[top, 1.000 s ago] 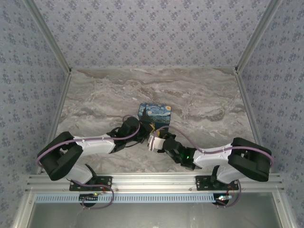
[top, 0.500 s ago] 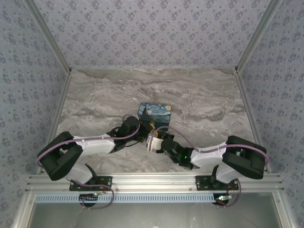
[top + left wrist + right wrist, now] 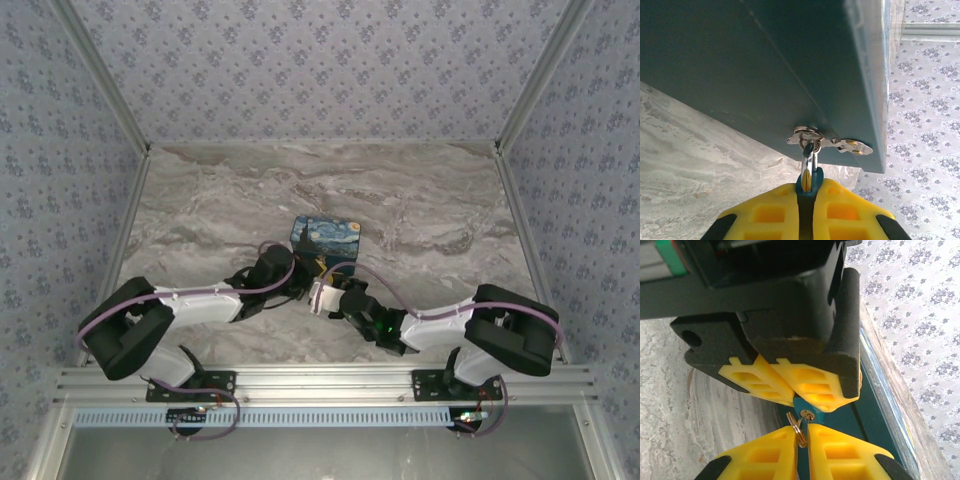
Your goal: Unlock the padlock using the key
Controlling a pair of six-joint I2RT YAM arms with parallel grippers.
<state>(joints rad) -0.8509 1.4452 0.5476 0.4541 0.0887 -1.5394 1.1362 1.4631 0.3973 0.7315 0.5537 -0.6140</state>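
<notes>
Step in hand: as I judge it, taking hold of the key at the lock, with the lock body braced for it.
Padlock (image 3: 803, 183): at the near side of the painted box (image 3: 325, 238), its shackle through the hasp (image 3: 832, 143) on that side.
Left end effector (image 3: 810, 192): at the box's near side, clamped tight on the teal lock body.
Right end effector (image 3: 801, 432): just nearer than the left one from the box. Its pads stand almost together with a thin slit between, closing on the key.
Key (image 3: 798, 430): just below the padlock's keyhole end. Its brass split ring shows, but the blade is hidden, so I cannot tell whether it is seated.
Next move: likely calls for pushing the key fully home, then twisting the right wrist while the left holds firm.
Risk: the small lock could swing on the hasp.
Count: one padlock, one key, one box, one hasp, two end effectors, one marbled tabletop (image 3: 430, 200).
</notes>
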